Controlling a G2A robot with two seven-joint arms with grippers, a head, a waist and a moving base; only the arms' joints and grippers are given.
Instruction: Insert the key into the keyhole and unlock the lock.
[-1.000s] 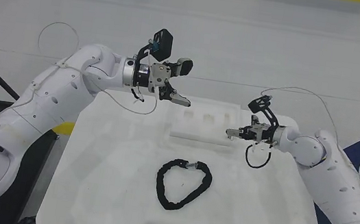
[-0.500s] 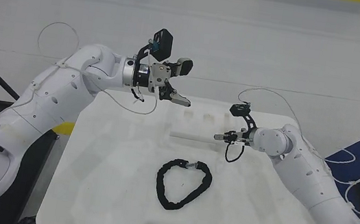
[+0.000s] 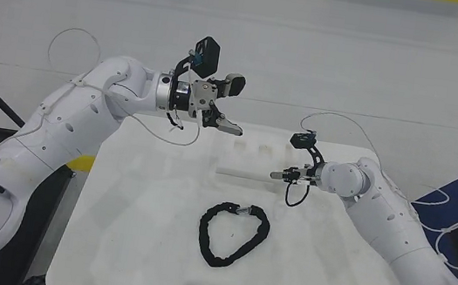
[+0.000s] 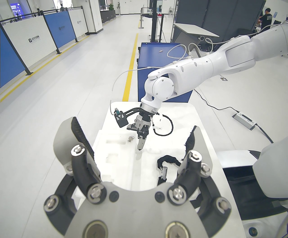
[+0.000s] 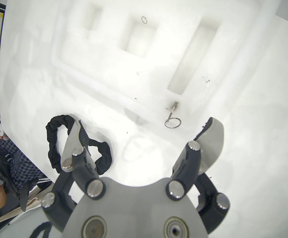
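Note:
The lock point(image 3: 234, 234) is a black fabric-covered chain loop with a metal cylinder end point(image 4: 165, 172), lying mid-table. A small metal key point(image 5: 172, 117) with a ring lies on the white foam tray point(image 3: 251, 170), just beside a rectangular recess; it also appears as the key point(image 4: 131, 138) in the left wrist view. My right gripper point(image 3: 278, 175) hovers low over the tray's right end, open, with the key a little ahead of its fingertips point(image 5: 211, 128). My left gripper point(image 3: 225, 124) hangs open above the table's far left edge, with nothing in it.
The foam tray has several rectangular recesses point(image 5: 139, 38); a small loose ring point(image 5: 144, 19) lies in one. The white table point(image 3: 109, 240) has free room in front of the chain and to either side. A blue cabinet point(image 4: 162, 67) stands to the right of the table.
My right arm swung left from the table's right side to the foam tray's end, then barely shifted. The left arm and the chain kept still.

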